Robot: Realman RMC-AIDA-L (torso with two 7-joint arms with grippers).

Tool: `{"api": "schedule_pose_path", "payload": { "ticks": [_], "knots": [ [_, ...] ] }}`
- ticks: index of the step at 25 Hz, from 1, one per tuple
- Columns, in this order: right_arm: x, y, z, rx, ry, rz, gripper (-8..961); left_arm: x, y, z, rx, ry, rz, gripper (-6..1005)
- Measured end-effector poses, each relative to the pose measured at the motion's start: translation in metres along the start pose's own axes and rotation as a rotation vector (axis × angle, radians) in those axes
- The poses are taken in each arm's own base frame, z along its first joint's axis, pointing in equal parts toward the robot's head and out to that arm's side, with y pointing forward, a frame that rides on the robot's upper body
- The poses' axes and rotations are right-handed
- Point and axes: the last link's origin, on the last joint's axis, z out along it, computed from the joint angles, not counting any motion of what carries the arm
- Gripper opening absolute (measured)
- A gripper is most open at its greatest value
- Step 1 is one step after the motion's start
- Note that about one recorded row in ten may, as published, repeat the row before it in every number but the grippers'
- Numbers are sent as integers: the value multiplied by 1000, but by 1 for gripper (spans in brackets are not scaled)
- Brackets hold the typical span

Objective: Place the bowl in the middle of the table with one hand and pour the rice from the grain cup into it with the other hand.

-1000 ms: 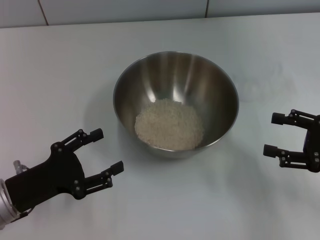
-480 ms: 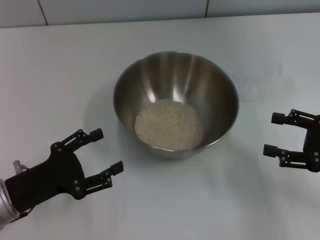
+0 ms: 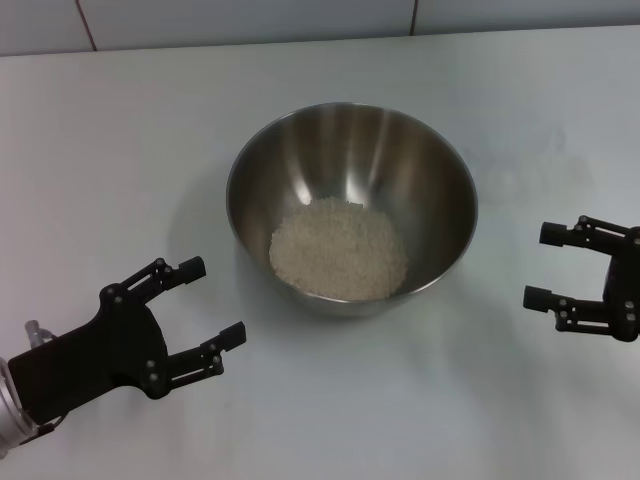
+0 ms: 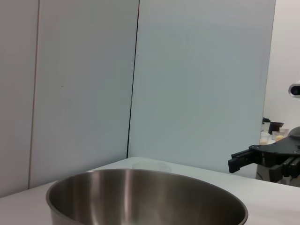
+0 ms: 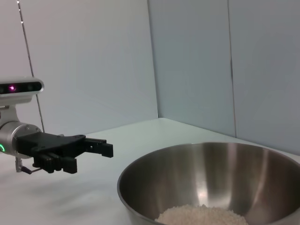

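Note:
The steel bowl (image 3: 430, 170) stands on the white table (image 3: 120, 150), in the middle of it. A low mound of rice (image 3: 340, 252) lies in its bottom. The grain cup (image 3: 528, 168) shows only as a faint clear outline on the table to the right of the bowl. My left gripper (image 3: 215, 300) hovers open and empty near the bowl's front left. My right gripper (image 3: 541, 265) is open and empty to the bowl's right, in front of the cup. In the right wrist view the bowl (image 5: 154, 178), the rice (image 5: 201, 215) and the left gripper (image 5: 91, 157) appear.
A grey panelled wall (image 3: 250, 20) runs behind the table's far edge. In the left wrist view the bowl's rim (image 4: 140, 187) fills the foreground, with the right gripper (image 4: 236, 161) beyond it.
The right gripper has drifted very slightly toward the bowl. The bowl, rice and left gripper are unchanged.

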Motion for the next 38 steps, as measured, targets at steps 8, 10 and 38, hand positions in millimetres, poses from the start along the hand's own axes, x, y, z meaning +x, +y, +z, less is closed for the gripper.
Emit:
{"api": "schedule_pose_path", "payload": {
  "ticks": [8, 10, 38],
  "knots": [
    [-4, 0, 20, -28, -14, -10, 816, 0, 0, 0, -1, 1, 0, 869],
    [-5, 1, 27, -47, -8, -14, 816, 0, 0, 0, -1, 1, 0, 869],
    [-5, 0, 35, -63, 8, -19, 817, 1, -1, -1, -3, 1, 4, 870]
  ]
}}
